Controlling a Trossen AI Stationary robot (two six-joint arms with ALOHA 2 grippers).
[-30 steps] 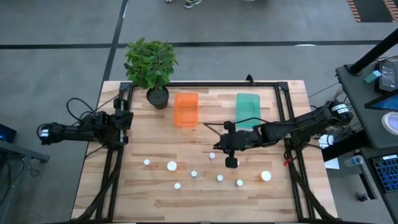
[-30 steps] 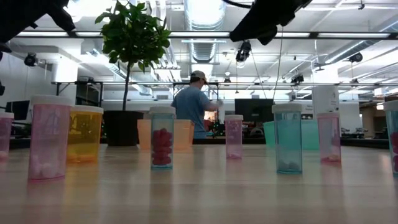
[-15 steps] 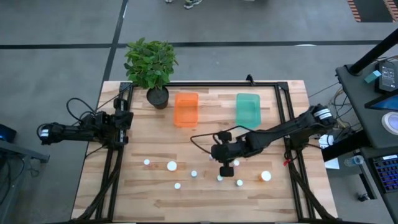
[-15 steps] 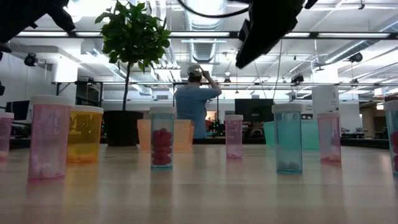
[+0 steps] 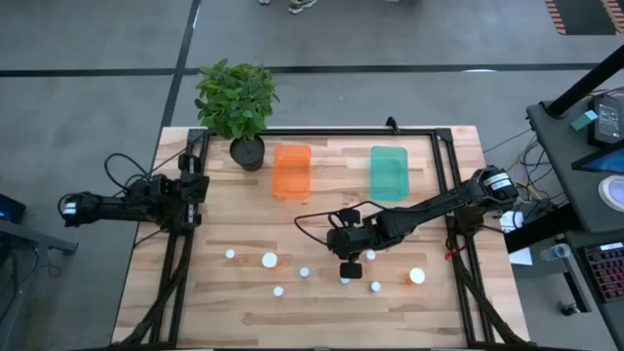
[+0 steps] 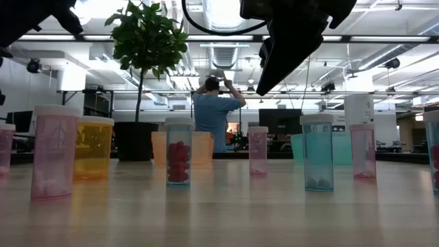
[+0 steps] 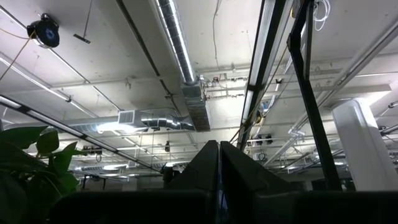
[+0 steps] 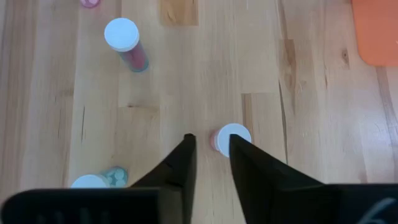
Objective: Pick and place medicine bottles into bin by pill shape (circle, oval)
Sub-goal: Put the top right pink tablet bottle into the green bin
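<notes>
Hovering over the bench (image 5: 224, 210), the right tool (image 8: 208, 149) hangs with fingers narrowly parted and empty — the upright pink bottle (image 8: 231, 137) sits just ahead, slightly off the gap toward one finger — left arm parked well away.
</notes>
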